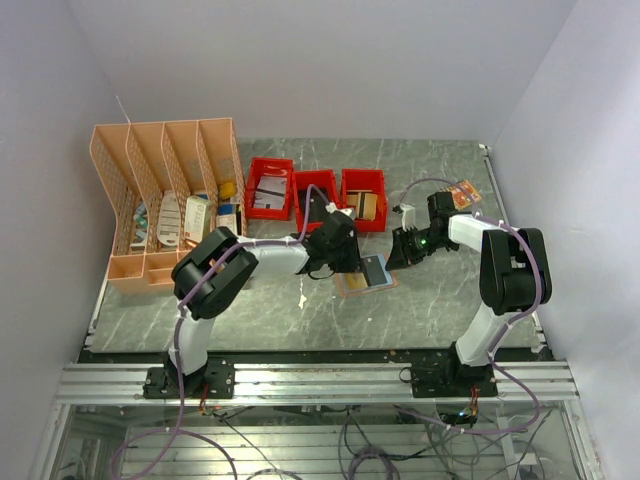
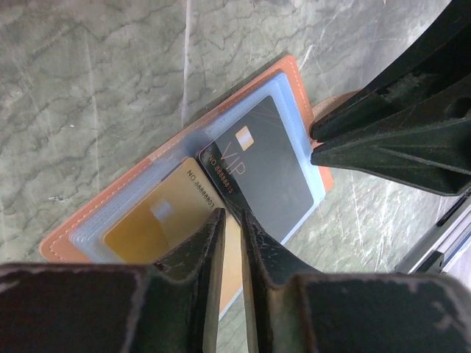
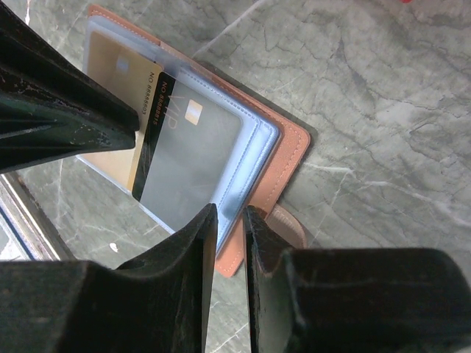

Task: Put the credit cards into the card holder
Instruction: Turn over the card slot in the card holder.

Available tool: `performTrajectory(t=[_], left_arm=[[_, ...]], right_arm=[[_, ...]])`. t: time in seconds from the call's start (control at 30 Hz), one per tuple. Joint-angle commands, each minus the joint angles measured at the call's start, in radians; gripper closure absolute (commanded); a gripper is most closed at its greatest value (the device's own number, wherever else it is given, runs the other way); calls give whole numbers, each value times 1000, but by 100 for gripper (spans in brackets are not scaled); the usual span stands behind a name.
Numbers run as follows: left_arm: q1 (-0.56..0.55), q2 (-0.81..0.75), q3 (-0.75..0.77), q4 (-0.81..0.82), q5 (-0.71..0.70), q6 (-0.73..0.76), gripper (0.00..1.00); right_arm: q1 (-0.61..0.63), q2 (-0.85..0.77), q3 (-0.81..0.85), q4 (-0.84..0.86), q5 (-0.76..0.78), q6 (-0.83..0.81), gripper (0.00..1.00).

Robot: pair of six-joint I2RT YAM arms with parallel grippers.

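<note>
The card holder (image 1: 350,289) lies open on the marble table, tan leather (image 2: 110,213) with clear sleeves. A dark VIP card (image 2: 265,169) sits in the right-hand sleeve, and a gold card (image 2: 158,220) lies on the left panel. My left gripper (image 2: 232,213) hovers over the seam between the two cards. Its jaws stand a narrow slit apart, with the dark card's corner at the tips and nothing gripped. My right gripper (image 3: 230,209) comes in from the opposite side and is partly open at the sleeve edge of the card holder (image 3: 291,143), beside the snap tab. The dark card (image 3: 191,162) shows just ahead of it.
Three red bins (image 1: 315,190) stand in a row behind the wallet, one (image 1: 363,195) holding tan items. A peach desk organizer (image 1: 165,200) fills the back left. A small colourful card-like item (image 1: 462,190) lies at the back right near the table's edge.
</note>
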Motion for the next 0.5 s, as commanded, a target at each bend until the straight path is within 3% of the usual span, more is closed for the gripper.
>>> performTrajectory(t=[0.0,0.47], left_arm=[[-6,26,25,10,8,-17,73],[-6,71,42,81,33,-44,66]], right_arm=[[7,14,-3,16,13,2,79],[11,34,0,6,6,0,78]])
